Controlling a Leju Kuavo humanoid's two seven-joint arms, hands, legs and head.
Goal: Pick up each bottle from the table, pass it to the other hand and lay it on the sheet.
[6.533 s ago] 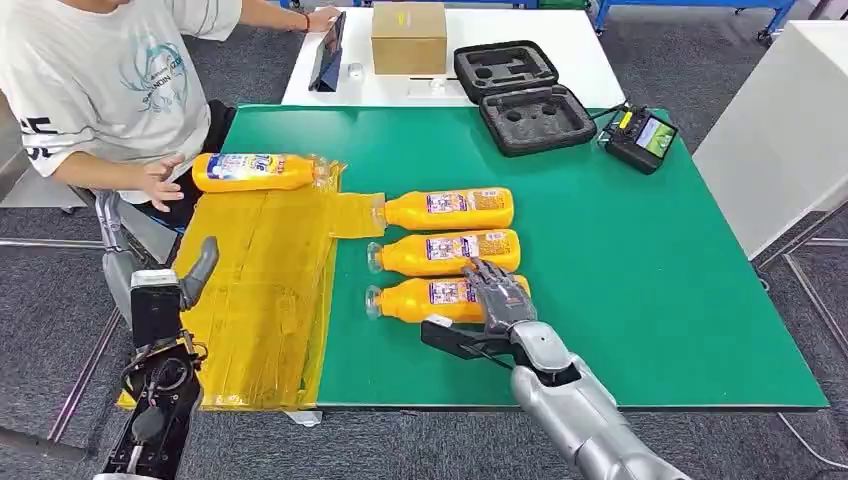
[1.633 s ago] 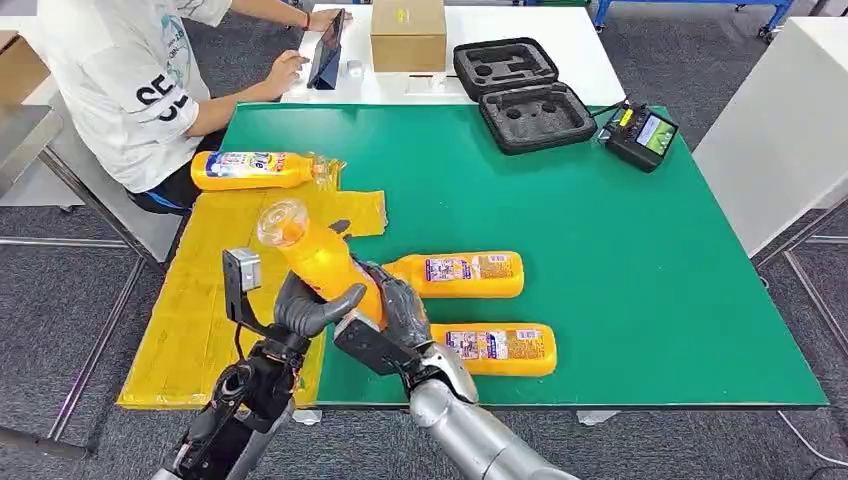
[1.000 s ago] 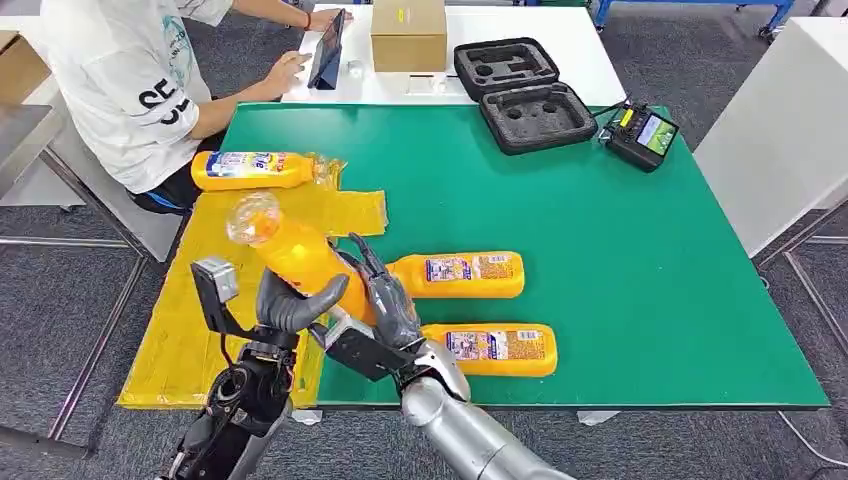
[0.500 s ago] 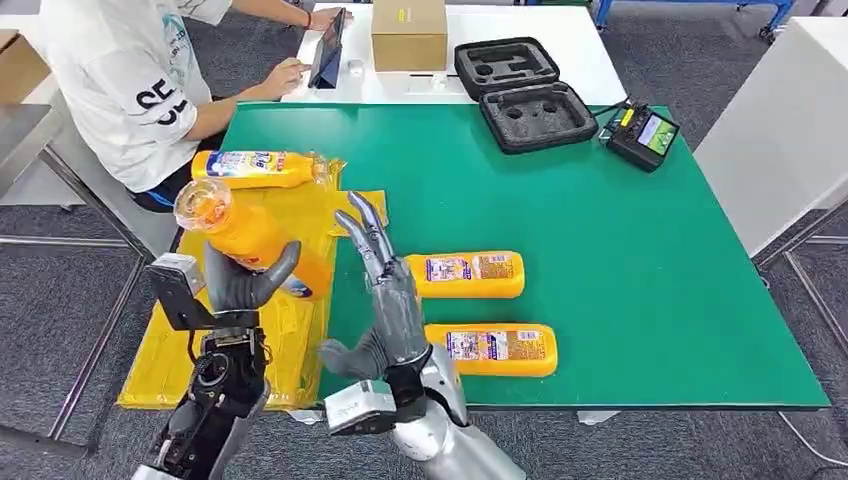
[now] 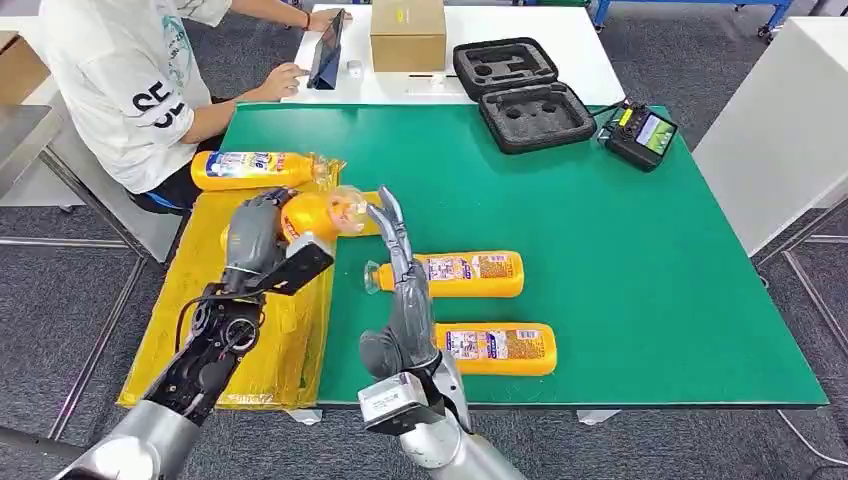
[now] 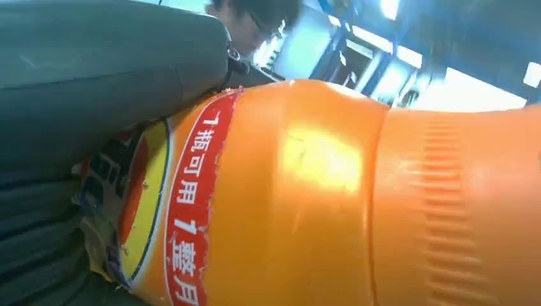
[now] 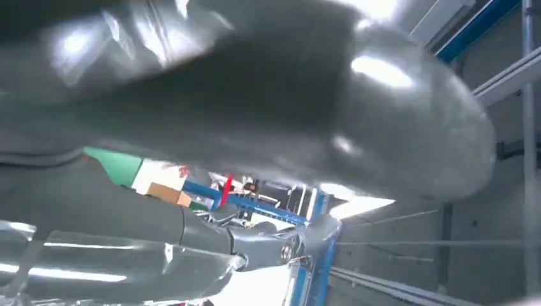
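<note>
Step in hand: laying. Left hand (image 5: 255, 235) grips orange bottle (image 5: 315, 216) above yellow sheet (image 5: 190, 340), near its far edge. Right hand (image 5: 400, 290) empty, fingers extended and apart, over green table (image 5: 620, 280). Next move: lower bottle flat onto sheet, release. Two bottles (image 5: 470, 274) await at right.

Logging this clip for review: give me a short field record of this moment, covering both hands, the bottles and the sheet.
left hand: grips an orange bottle above the yellow sheet
right hand: empty, fingers spread, raised over the green table
bottle on sheet: lying at the far edge
bottles on table: two, near and far, lying flat
person: seated at the far left corner
</note>
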